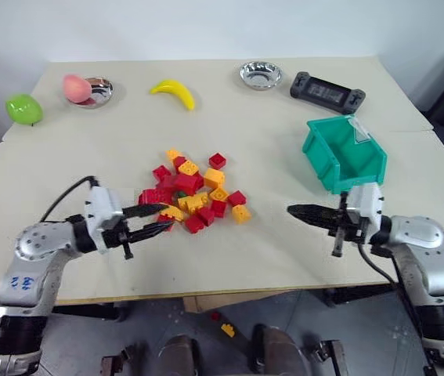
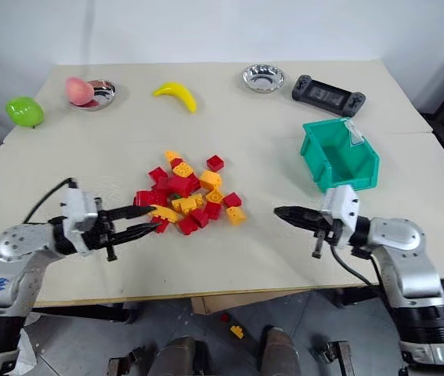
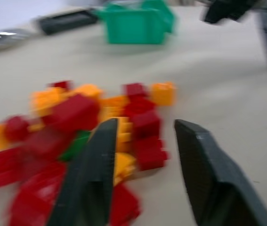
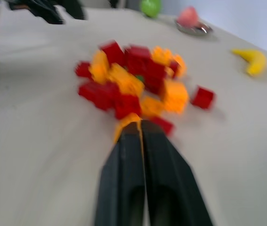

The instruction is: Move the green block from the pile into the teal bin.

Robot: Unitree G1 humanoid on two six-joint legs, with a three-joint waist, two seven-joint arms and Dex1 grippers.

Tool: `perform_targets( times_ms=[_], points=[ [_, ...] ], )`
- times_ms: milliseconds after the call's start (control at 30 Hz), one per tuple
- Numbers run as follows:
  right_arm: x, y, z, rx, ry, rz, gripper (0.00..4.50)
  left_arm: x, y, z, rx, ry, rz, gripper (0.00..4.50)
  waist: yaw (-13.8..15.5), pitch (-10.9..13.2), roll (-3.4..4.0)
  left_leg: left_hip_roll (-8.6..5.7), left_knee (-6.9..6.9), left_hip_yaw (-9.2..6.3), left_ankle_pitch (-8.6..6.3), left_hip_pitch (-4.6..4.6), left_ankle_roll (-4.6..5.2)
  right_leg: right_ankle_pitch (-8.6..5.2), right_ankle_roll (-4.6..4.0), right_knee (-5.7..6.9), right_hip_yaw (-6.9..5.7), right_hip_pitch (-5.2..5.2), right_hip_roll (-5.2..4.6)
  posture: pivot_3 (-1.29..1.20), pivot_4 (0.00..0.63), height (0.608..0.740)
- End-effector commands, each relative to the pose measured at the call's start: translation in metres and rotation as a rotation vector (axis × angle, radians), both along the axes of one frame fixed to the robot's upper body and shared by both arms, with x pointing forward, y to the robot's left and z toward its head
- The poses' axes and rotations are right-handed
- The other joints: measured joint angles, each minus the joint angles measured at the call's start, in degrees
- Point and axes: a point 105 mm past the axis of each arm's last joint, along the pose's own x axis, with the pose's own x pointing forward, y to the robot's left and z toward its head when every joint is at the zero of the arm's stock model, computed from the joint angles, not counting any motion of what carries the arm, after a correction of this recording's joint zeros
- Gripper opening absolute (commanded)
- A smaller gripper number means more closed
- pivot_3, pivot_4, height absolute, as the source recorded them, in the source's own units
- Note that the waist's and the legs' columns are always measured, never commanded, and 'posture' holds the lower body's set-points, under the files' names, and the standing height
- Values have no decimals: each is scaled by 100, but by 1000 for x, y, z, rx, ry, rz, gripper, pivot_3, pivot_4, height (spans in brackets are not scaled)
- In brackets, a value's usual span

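The pile (image 1: 194,190) of red and yellow bricks lies mid-table. The green block (image 3: 76,146) sits low among them, mostly covered, and peeks out as a green speck (image 4: 139,78) in the right wrist view. My left gripper (image 1: 165,217) is level at the pile's near-left edge, open and empty, with its fingertips beside the outer bricks. My right gripper (image 1: 292,210) is shut and empty, pointing left toward the pile from a hand's width away. The teal bin (image 1: 327,168) stands open-topped just beyond the right gripper.
Along the far edge are a lime-green fruit (image 1: 23,109), a peach in a steel bowl (image 1: 88,92), a banana (image 1: 176,92), a second steel bowl (image 1: 261,75) and a black game controller (image 1: 327,91). Two loose bricks (image 1: 223,325) lie on the floor below the front edge.
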Motion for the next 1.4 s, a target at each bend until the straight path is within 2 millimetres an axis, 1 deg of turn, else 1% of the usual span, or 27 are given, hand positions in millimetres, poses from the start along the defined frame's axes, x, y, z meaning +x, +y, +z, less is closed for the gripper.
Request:
perform_targets(
  times_ms=[33, 67, 100, 133, 233, 333, 433, 500, 533, 600, 633, 700, 767, 800, 833, 867, 933, 1033, 1100, 1200, 1267, 1300, 1333, 1400],
  points=[
    [-3, -13, 17, 39, -1, -53, 0, 4, -11, -8, 24, 1, -66, 538, -17, 0, 0, 0, 1, 2, 0, 1, 0, 0, 0, 0, 1, 0, 1, 0, 150, 740],
    [-5, -15, 18, 43, 15, -55, 0, 6, -14, -11, 24, 4, -76, 264, -10, 0, 0, 0, 3, 2, 0, 1, 0, 0, 1, 2, 2, 0, 1, 0, 150, 740],
    [-8, -16, 19, 53, 28, -61, 339, 9, -16, -12, 17, 9, -79, 0, -9, 0, 0, 1, 5, 2, 0, 1, 0, 0, 1, 3, 2, 0, 1, 0, 150, 740],
    [-11, -17, 19, 62, 48, -59, 547, 13, -18, -14, 13, 13, -83, 0, 0, 0, 0, 0, 4, 1, 0, 2, -1, 0, 1, 3, 2, 0, 1, 0, 150, 740],
    [-22, -21, 15, 56, 63, -85, 1525, 28, -30, -14, -2, 21, -113, 0, 43, 1, -2, 0, 8, -1, 0, -1, 0, 1, 3, 2, 1, 3, 0, 0, 150, 740],
    [-27, -23, 14, 50, 58, -109, 2539, 39, -36, -14, 1, 40, -127, 0, 86, 1, -3, -1, 15, -2, 0, -2, 0, 4, 8, -2, 1, 8, 0, 0, 150, 740],
    [-30, -24, 13, 52, 46, -130, 3530, 70, -37, -13, -27, 65, -24, 0, 125, 2, -4, -1, 16, -2, 0, 1, 0, 5, 8, -1, 1, 9, 1, 0, 150, 740],
    [-32, -22, 13, 55, 46, -133, 4204, 94, -33, -6, -91, 83, 93, 0, 135, 2, -5, -1, 18, -2, 1, -1, 2, 5, 8, -2, 1, 9, 1, 0, 150, 740],
    [-32, -22, 12, 55, 45, -134, 4469, 107, -29, -2, -126, 92, 167, 0, 139, 4, -10, -1, 18, -3, 1, 1, 2, 5, 9, 0, 1, 12, 1, 0, 150, 740],
    [-34, -19, 12, 59, 45, -133, 4469, 137, -10, 6, -171, 82, 393, 0, 142, 7, -14, -2, 17, -4, 1, 0, 2, 5, 10, -2, 0, 12, 1, 0, 150, 740],
    [-34, -18, 11, 61, 43, -133, 4469, 148, 0, 10, -197, 69, 486, 0, 143, 8, -16, -2, 17, -5, 1, -2, 2, 6, 10, -4, 0, 11, 1, 0, 150, 740],
    [-34, -16, 10, 64, 44, -131, 4469, 160, 13, 16, -234, 60, 597, 0, 128, 8, -19, -3, 17, -6, 1, 1, 2, 6, 11, -3, -1, 13, 1, 0, 150, 740],
    [-33, -14, 10, 67, 45, -129, 4469, 164, 16, 19, -236, 43, 627, 0, 107, 8, -19, -3, 10, -4, 1, 3, 2, 6, 11, -5, 0, 12, 1, 0, 150, 740],
    [-32, -13, 9, 68, 46, -127, 4469, 163, 15, 20, -223, 33, 608, 0, 107, 9, -20, -4, 8, -3, 1, 3, 2, 6, 11, -5, -1, 12, 1, 0, 150, 740],
    [-32, -12, 9, 70, 46, -125, 4469, 158, 7, 22, -196, 5, 531, 0, 111, 9, -20, -4, 7, -4, 1, 1, 2, 6, 11, -7, -3, 12, 1, 0, 150, 740],
    [-30, -11, 9, 71, 46, -124, 4469, 149, -4, 22, -164, -16, 416, 0, 113, 10, -23, -4, 6, -4, 1, 1, 2, 6, 11, -8, -4, 11, 1, 0, 150, 740],
    [-29, -11, 9, 72, 46, -123, 4469, 134, -17, 21, -123, -38, 270, 0, 113, 10, -23, -4, 7, -3, 1, -2, 2, 6, 11, -8, -5, 10, 1, 0, 150, 740],
    [-26, -9, 10, 76, 46, -114, 4469, 103, -30, 4, 44, -57, 31, 0, 123, 10, -23, -4, 9, -3, 1, -2, 2, 6, 11, -7, -5, 10, 1, 0, 150, 740],
    [-25, -6, 10, 78, 47, -105, 4469, 89, -34, -3, 100, -60, -54, 0, 122, 10, -22, -4, 10, -2, 1, -1, 2, 6, 11, -7, -4, 10, 1, 0, 150, 740],
    [-25, -4, 10, 78, 48, -98, 4469, 75, -33, -9, 127, -41, -117, 0, 140, 10, -23, -4, 13, -3, 1, -1, 2, 6, 11, -6, -3, 11, 1, 0, 150, 740],
    [-26, -3, 12, 85, 47, -92, 4469, 54, -24, -15, 159, -10, -180, 0, 124, 10, -22, -3, 15, -4, 1, -3, 2, 6, 11, -5, -2, 11, 1, 0, 150, 740],
    [-26, -2, 12, 88, 46, -91, 4469, 46, -20, -16, 168, 3, -197, 0, 103, 10, -22, -3, 11, -5, 1, -1, 2, 6, 11, -5, -2, 10, 1, 0, 150, 740],
    [-26, -2, 13, 90, 46, -90, 4469, 42, -19, -16, 172, 11, -203, 0, 90, 10, -22, -3, 8, -4, 1, 0, 2, 6, 11, -5, -1, 9, 1, 0, 150, 740],
    [-25, 0, 10, 89, 52, -83, 4469, 35, -3, -15, 144, 30, -153, 0, 75, 10, -22, -2, 8, -4, 1, -1, 2, 6, 10, -4, -2, 7, 1, 0, 150, 740]
  ],
)
